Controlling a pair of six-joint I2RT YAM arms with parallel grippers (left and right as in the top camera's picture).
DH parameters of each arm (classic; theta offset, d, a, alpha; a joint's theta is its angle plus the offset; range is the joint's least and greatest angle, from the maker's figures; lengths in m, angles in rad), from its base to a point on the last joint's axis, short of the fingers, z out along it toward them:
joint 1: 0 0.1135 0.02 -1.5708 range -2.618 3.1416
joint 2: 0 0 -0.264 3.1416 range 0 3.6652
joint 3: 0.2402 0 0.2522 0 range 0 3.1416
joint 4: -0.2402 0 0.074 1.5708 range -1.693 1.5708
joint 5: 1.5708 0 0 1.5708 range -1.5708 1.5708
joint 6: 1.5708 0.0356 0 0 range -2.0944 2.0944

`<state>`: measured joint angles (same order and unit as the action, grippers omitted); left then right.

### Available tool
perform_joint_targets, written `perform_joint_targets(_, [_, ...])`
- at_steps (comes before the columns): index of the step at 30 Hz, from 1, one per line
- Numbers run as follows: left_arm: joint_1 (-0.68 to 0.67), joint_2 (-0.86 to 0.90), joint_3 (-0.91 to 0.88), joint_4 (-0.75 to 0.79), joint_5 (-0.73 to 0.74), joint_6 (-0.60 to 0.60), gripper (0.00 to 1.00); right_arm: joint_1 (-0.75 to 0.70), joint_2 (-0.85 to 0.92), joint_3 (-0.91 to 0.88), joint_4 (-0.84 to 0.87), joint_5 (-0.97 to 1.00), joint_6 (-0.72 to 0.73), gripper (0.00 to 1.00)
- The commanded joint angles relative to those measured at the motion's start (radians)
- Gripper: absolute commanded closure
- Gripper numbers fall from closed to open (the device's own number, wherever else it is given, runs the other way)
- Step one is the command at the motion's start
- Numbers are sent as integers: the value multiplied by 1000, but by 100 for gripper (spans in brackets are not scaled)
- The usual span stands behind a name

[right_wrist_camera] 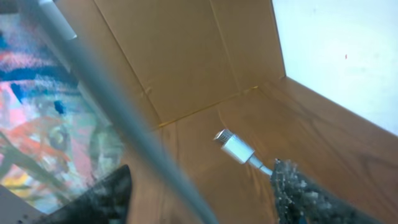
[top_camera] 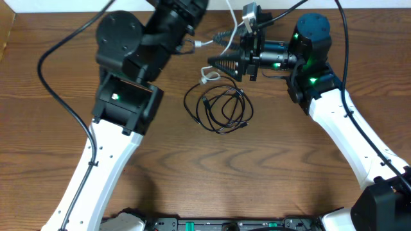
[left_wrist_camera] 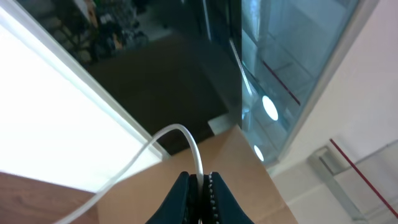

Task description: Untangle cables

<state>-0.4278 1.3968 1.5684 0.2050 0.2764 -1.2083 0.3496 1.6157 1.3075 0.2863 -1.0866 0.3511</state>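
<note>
1. Jaws of the left gripper [left_wrist_camera: 200,186] were clamped on the white cable [left_wrist_camera: 180,134].
2. Right gripper [right_wrist_camera: 202,175] had its jaws apart, the cable's plug [right_wrist_camera: 235,147] beyond their tips.
3. Black cable [top_camera: 221,106] lay coiled on the table [top_camera: 289,167], near that plug.
4. Risk: a hasty pull could drag the plug into the coil and snag both.

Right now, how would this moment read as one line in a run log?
left gripper: shut on white cable | right gripper: open, white plug beyond its fingertips | black cable: coiled on table
</note>
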Motion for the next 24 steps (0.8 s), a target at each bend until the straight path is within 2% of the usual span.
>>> perform_joint_targets(1, [-21,8,15,-18,-27,34,93,5,16,13,-56,42,11,66])
perform_joint_targets(2, [-15,8,15,-53,-28,67,93,1,16,13,-96,61,11,83])
perform_joint_targets(3, [-8,8,15,-86,-28,90,93,-3,16,13,-127,72,11,94])
perform_joint_targets(4, [2,8,15,-124,-28,113,93,-6,16,13,-158,81,11,99])
perform_joint_targets(11, [54,26,13,-434,-106,171,91,-13,15,13,-412,124,-56,99])
perform_joint_targets(13, [64,29,9,-526,-138,247,87,-13,8,13,-514,224,-57,99])
perform_joint_targets(19, [68,29,6,-727,-245,423,86,-18,-68,26,-793,613,-68,99])
perform_joint_targets(20, [68,29,5,-739,-245,449,84,-23,-85,38,-822,645,-68,99])
perform_joint_targets(21, [68,29,5,-747,-244,473,77,-31,-106,58,-845,655,-68,99])
perform_joint_targets(24, [68,30,4,-750,-244,518,50,-60,-158,127,-859,646,-67,99])
